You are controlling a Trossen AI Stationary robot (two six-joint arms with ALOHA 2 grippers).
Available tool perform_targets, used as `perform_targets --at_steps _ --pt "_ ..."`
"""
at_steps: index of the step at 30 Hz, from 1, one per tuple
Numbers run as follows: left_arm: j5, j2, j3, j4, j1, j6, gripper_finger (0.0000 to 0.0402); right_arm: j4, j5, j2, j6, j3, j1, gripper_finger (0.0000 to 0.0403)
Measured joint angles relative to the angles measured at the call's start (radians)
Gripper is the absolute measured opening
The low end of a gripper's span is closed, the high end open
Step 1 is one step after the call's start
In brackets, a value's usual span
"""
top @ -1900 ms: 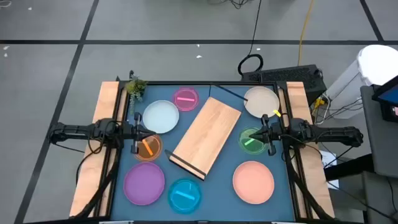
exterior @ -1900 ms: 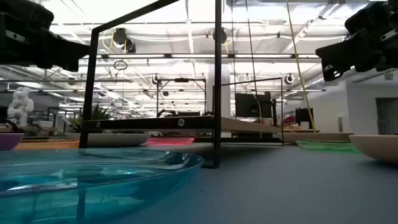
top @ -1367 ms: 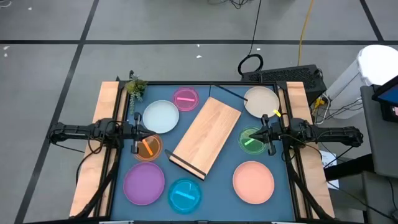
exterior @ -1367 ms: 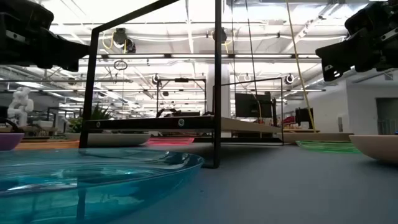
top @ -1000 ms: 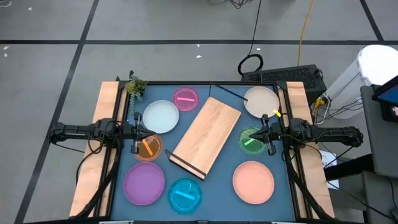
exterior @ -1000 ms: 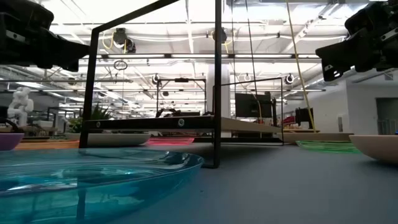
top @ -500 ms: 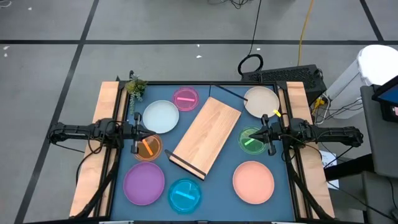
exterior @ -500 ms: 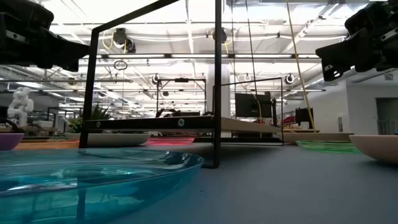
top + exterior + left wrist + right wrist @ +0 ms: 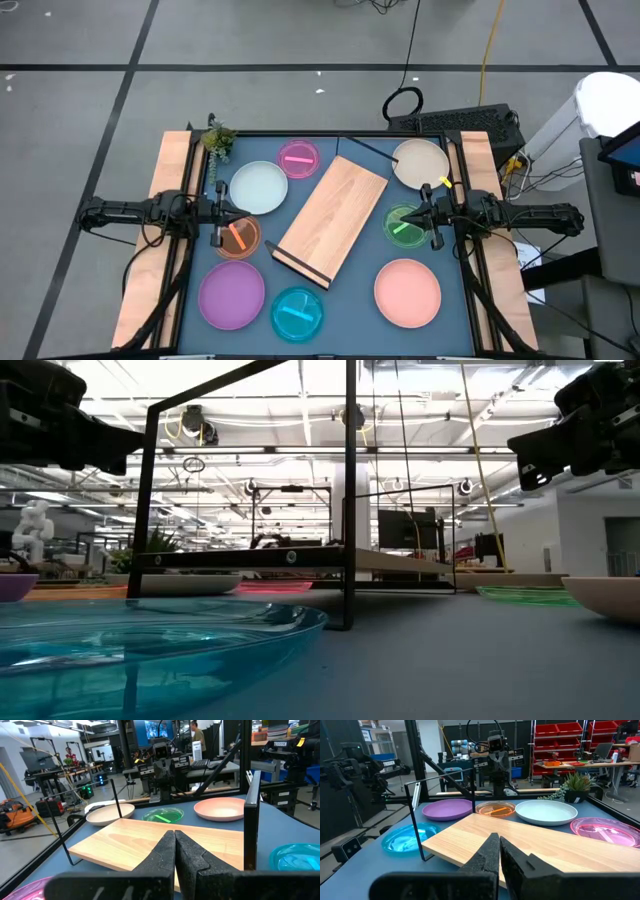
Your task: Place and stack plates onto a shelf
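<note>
Both pincers, L & R, closed empty, flanking shelf w/ plates around.

My table has a blue top, and the wooden shelf lies slantwise at its middle. Around it sit eight plates: pale blue, pink, beige, green, salmon, blue, purple and orange. A small plant stands at one far corner.

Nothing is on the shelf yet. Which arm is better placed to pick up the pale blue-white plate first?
Left. The left gripper, shut and empty, hovers right beside the pale blue-white plate. The right gripper, also shut, sits across the shelf from it, over the green plate.
</note>
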Motion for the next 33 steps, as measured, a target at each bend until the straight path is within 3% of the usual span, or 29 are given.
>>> perform_targets --at_steps 6,12,33 --pt "0.000 0.000 0.000 0.000 0.000 0.000 0.0003 0.000 0.004 0.000 -0.013 0.000 0.000 0.0000" --pt "0.000 0.000 0.000 0.000 0.000 0.000 0.0003 0.000 0.101 0.000 -0.096 0.000 0.000 0.0000" --pt "0.000 0.000 0.000 0.000 0.000 0.000 0.0003 0.028 0.131 0.000 -0.139 0.000 0.000 0.0000"
